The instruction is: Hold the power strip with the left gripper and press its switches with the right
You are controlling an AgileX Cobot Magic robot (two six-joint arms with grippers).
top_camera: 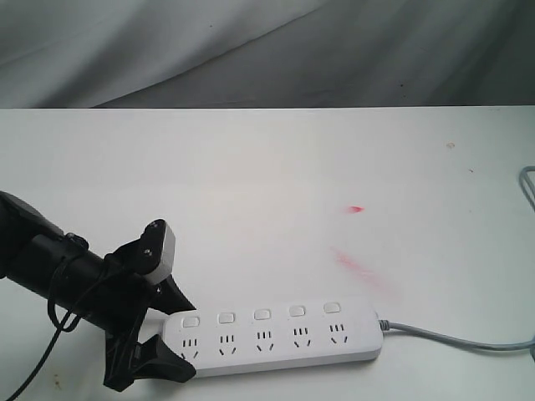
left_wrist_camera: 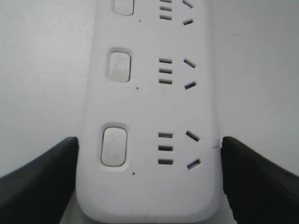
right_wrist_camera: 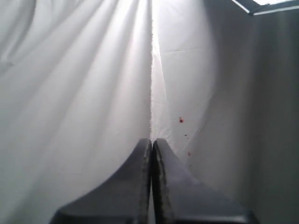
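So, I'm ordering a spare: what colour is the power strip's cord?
Grey. The cord shows best in the exterior view.

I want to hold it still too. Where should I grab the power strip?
Grab the power strip by its rounded end away from the cord, coming in from that end, one finger on each long side. It's narrow, and that leaves the switches uncovered.
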